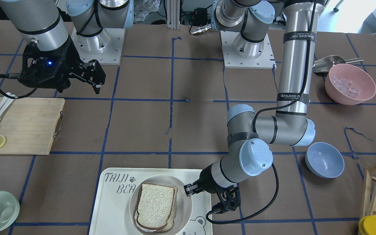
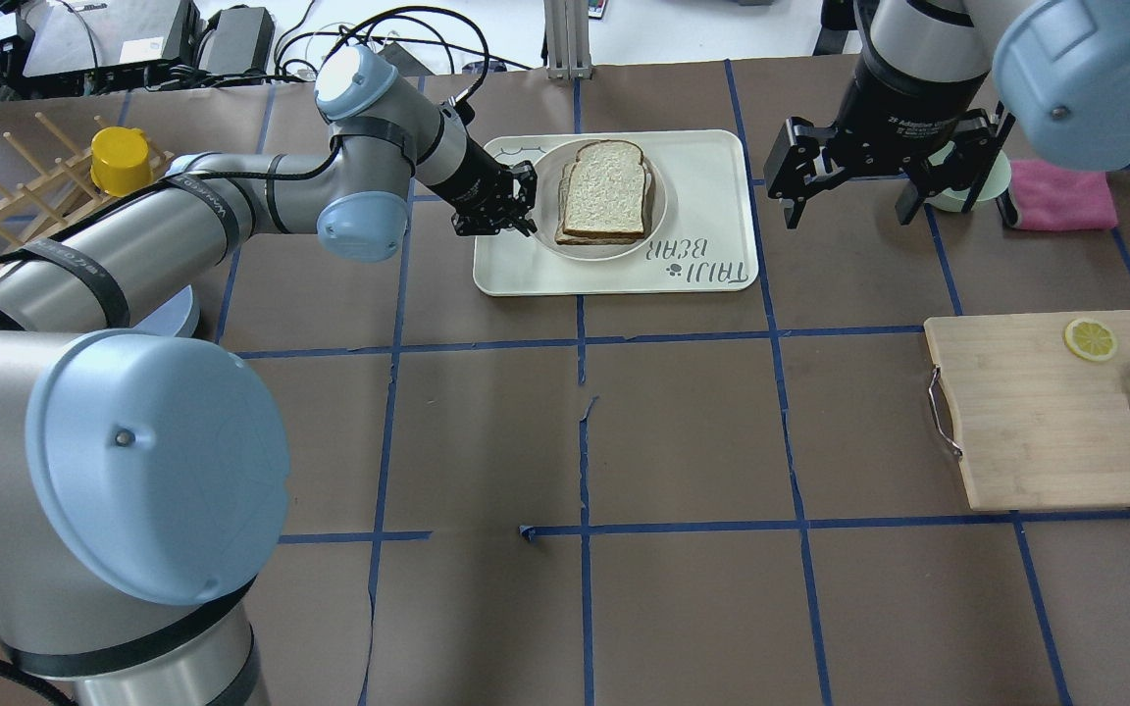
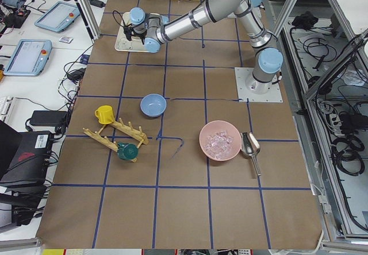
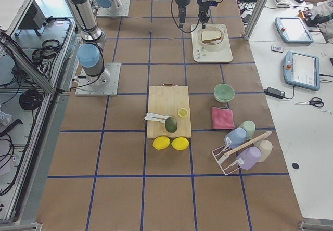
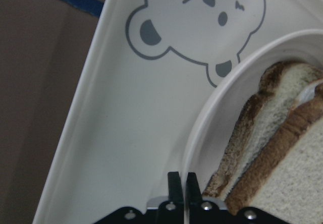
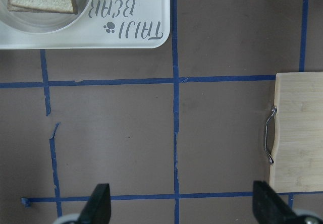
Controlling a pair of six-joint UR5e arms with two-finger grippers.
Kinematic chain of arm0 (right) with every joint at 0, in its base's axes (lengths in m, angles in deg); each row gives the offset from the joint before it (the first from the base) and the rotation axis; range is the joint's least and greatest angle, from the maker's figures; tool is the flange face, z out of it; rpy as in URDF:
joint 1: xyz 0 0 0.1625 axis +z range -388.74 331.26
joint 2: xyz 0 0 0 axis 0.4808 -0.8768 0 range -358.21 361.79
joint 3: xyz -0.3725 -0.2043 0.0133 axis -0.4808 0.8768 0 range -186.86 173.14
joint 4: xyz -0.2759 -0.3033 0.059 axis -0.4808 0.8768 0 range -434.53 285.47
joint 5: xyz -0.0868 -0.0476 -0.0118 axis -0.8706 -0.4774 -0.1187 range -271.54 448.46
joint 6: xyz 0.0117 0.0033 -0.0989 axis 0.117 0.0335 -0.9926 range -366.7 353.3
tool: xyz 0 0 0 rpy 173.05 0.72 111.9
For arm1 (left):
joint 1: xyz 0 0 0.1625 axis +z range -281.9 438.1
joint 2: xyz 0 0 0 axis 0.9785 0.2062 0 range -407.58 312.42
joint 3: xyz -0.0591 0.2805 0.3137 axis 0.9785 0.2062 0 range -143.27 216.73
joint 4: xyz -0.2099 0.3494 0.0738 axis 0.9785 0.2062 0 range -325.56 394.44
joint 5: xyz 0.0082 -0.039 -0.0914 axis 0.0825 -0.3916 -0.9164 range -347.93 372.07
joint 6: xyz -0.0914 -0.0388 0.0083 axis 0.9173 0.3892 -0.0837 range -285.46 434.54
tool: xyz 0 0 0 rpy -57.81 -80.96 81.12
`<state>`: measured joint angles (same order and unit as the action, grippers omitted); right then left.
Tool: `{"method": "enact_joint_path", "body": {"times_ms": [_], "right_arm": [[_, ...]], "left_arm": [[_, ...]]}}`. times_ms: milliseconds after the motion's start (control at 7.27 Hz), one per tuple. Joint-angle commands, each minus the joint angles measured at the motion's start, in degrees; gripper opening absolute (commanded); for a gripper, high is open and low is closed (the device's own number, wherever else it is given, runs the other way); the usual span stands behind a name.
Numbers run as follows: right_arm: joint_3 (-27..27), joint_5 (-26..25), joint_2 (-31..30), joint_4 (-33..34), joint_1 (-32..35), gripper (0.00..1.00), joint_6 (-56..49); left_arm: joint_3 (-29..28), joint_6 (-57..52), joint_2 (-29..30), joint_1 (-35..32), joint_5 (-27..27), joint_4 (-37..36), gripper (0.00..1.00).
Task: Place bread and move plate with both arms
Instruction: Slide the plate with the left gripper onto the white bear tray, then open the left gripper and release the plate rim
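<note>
you see pale bread (image 2: 604, 188) with dark brown crust, a cream-white plate (image 2: 614, 251), a white tray (image 2: 565, 279) printed with a grey bear, and a brown bench (image 2: 683, 431) gridded blue.

worktop (image 2: 683, 431): matt brown paper | plate (image 1: 184, 212): smooth cream, faint sheen | bread (image 1: 155, 200): porous crumb, rough dark crust | tray (image 1: 116, 209): smooth white plastic | cutting board (image 1: 24, 125): pale grained wood | left arm (image 1: 294, 65): brushed metal, glossy caps
</note>
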<state>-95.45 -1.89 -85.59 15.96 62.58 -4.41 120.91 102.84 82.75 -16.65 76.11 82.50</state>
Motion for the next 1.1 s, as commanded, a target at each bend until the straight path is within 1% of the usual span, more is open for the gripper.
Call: {"method": "enact_joint_path", "body": {"times_ms": [0,138,275,412,550,688,825,962], "right_arm": [[0.00,0.00,0.01,0.04,0.00,1.00,0.00],[0.00,0.00,0.01,0.04,0.00,1.00,0.00],[0.00,0.00,0.01,0.04,0.00,1.00,0.00],[0.00,0.00,0.01,0.04,0.00,1.00,0.00],[0.00,0.00,0.01,0.04,0.00,1.00,-0.09],[0.00,0.09,0.01,-0.05,0.00,1.00,-0.09],[-0.09,0.09,0.01,0.04,0.00,1.00,-0.09],[-0.18,0.26,-0.08,0.04,-0.09,1.00,-0.09]], "left_arm": [[-0.33,0.89,0.81,0.00,0.30,0.01,0.00],[-0.07,0.71,0.89,0.00,0.47,0.01,0.13],[0.46,-0.07,0.81,0.00,0.47,0.01,0.94],[0.72,-0.08,-0.24,0.00,0.47,0.27,1.00],[0.64,-0.08,-1.12,-0.08,0.47,1.32,1.00],[0.73,-0.08,-3.04,-0.61,2.13,2.20,1.00],[1.34,-0.08,-6.02,-1.22,3.10,5.52,1.00],[3.34,-0.17,-11.01,-1.14,3.11,7.90,1.00]]}}
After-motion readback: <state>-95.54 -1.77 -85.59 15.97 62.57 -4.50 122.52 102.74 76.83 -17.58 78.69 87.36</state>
